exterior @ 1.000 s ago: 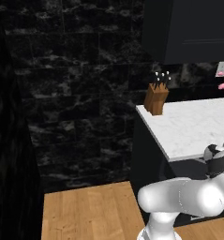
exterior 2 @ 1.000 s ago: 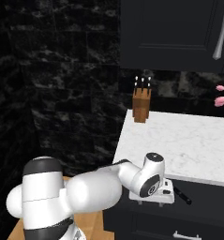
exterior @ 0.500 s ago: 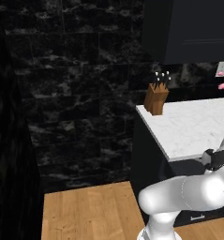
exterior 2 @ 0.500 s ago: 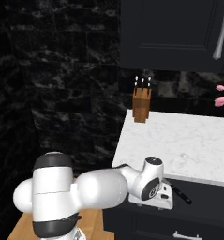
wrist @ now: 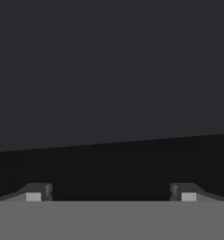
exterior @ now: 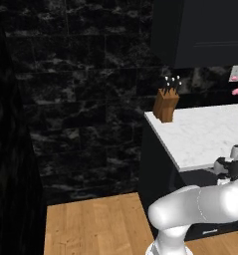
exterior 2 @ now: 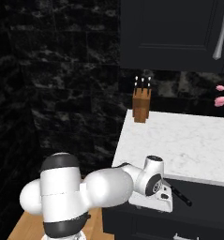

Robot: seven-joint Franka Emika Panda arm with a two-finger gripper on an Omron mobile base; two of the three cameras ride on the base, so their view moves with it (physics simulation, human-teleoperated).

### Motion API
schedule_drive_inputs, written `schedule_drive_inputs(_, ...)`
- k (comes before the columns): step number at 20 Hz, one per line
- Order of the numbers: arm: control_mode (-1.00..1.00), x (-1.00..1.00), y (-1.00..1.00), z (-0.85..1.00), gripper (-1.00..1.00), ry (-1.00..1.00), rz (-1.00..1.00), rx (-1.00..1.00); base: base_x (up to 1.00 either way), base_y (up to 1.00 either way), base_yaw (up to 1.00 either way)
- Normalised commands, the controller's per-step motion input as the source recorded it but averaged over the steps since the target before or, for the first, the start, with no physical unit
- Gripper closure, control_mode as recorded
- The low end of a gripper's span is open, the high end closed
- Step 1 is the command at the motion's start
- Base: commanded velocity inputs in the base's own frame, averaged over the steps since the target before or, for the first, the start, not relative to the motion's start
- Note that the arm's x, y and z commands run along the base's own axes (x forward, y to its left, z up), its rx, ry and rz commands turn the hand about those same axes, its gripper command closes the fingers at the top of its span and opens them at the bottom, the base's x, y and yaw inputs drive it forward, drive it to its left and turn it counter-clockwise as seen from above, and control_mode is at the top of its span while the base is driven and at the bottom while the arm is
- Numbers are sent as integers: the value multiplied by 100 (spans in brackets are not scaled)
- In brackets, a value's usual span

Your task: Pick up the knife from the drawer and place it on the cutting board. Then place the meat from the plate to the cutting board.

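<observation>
My gripper (exterior 2: 181, 198) hangs low in front of the black cabinet face, just under the white counter's front edge. In the hand view its two fingertips (wrist: 38, 192) stand wide apart with nothing between them, so the gripper (wrist: 111, 192) is open. They point down at the dark inside of the drawer (exterior 2: 209, 206), with a faint seam across it. The drawer is open. The knife shows just beside the gripper; the cutting board, the meat and the plate are out of view.
A brown knife block (exterior: 166, 103) (exterior 2: 141, 105) stands at the back left corner of the white marble counter (exterior: 200, 134) (exterior 2: 183, 143). Pink flowers (exterior 2: 221, 99) show at the right edge. Dark upper cabinets (exterior 2: 179, 33) hang above. Wood floor (exterior: 95, 224) lies to the left.
The arm's lower links have swung round while the hand stays close to the cabinet front. The jaws remain wide apart.
</observation>
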Motion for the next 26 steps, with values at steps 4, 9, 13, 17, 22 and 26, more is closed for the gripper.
schedule_drive_inputs(4, -100, -37, -3, -1, -100, 11, 0, 3, 0, 0, 0)
schedule_drive_inputs(9, -100, -40, -1, -12, -100, 6, 0, 2, 0, 0, 0)
schedule_drive_inputs(13, -100, -46, 0, -9, -100, 7, 0, 3, 0, 0, 0)
schedule_drive_inputs(17, -100, -57, 0, -13, -100, 5, -1, 3, 0, 0, 0)
schedule_drive_inputs(22, -100, -66, 0, -6, -100, 4, -1, 4, 0, 0, 0)
schedule_drive_inputs(26, -100, -61, 0, -1, -100, 5, 0, 5, 0, 0, 0)
